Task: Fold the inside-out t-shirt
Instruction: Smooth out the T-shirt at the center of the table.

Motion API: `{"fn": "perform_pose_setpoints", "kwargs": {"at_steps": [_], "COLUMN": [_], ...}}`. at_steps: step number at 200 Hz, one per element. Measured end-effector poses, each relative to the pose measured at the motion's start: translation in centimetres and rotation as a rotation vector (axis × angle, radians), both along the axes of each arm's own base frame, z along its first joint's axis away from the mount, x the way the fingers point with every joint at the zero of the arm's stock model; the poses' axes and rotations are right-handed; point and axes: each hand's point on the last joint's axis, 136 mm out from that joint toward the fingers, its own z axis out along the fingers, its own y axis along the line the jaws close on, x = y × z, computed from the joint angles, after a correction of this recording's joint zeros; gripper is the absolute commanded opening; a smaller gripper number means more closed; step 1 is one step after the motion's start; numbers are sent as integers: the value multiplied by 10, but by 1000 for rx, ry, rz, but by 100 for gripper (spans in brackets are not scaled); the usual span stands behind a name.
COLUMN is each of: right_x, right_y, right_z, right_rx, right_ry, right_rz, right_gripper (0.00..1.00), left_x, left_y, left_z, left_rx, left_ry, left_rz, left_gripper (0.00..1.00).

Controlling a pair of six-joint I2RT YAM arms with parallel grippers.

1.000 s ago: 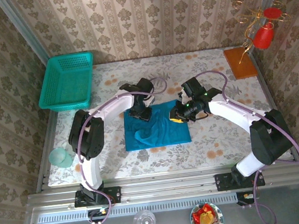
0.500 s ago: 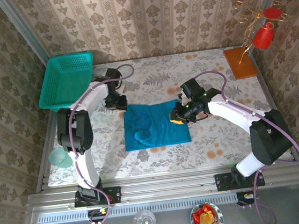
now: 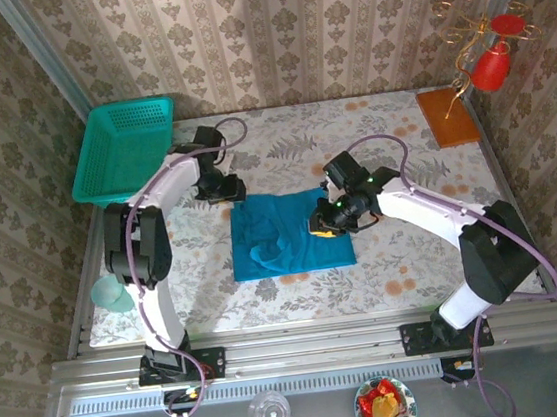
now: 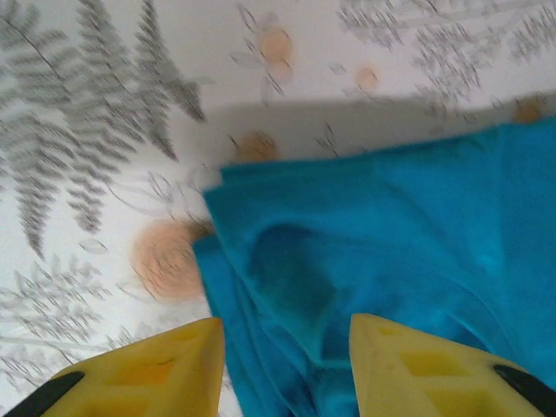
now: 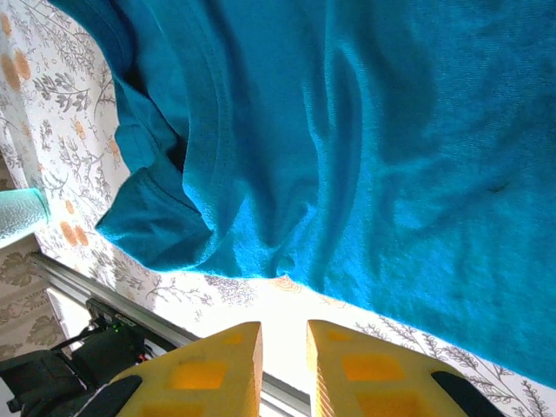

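The teal-blue t-shirt (image 3: 289, 233) lies folded into a rough rectangle in the middle of the table, with a rumpled ridge on its left half. My left gripper (image 3: 230, 189) hovers at the shirt's far left corner. In the left wrist view it (image 4: 287, 365) is open, and that corner of the shirt (image 4: 408, 217) lies just beyond the fingertips. My right gripper (image 3: 322, 222) is over the right part of the shirt. In the right wrist view it (image 5: 284, 365) is open by a narrow gap with nothing between the fingers, past the shirt's (image 5: 347, 130) near edge.
A green mesh basket (image 3: 126, 150) stands at the back left, close to the left arm. A pale green cup (image 3: 113, 293) sits at the left edge. An orange board (image 3: 446, 116) and a gold stand with red pieces (image 3: 490, 53) are at the back right.
The left gripper left the shirt's top edge, swung to the back left near the basket, then eased back toward the shirt's corner. The right gripper shifted slightly left over the shirt.
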Motion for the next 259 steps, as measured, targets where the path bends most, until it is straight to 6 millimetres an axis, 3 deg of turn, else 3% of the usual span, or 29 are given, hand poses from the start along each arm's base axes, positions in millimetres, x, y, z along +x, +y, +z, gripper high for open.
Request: {"fn": "perform_pose_setpoints", "kwargs": {"at_steps": [37, 88, 114, 135, 160, 187, 207, 236, 259], "right_x": [3, 3, 2, 1, -2, -4, -4, -3, -1], "right_y": [11, 14, 13, 14, 17, 19, 19, 19, 20], "right_z": [1, 5, 2, 0, -2, -2, -2, -5, -9], "right_rx": [-1, -5, -16, -21, -23, -24, -25, -31, -39], "right_ry": [-1, -10, -3, 1, 4, 5, 5, 5, 14], "right_rz": [25, 35, 33, 39, 50, 55, 56, 68, 73], "right_gripper": [23, 23, 23, 23, 23, 23, 23, 23, 23], "left_x": [-14, -6, 3, 10, 14, 10, -4, -39, -77], "left_y": [-1, 7, 26, 39, 45, 43, 38, 13, -9], "left_z": [-6, -30, -43, -54, -58, -41, -11, 33, 34], "left_rx": [-1, 42, 99, 127, 145, 123, 74, -16, -54], "left_ry": [36, 59, 56, 73, 74, 39, -9, -79, -48], "left_rz": [27, 63, 89, 109, 114, 116, 107, 41, -30], "left_gripper": [48, 15, 9, 10, 26, 36, 37, 39, 41]}}
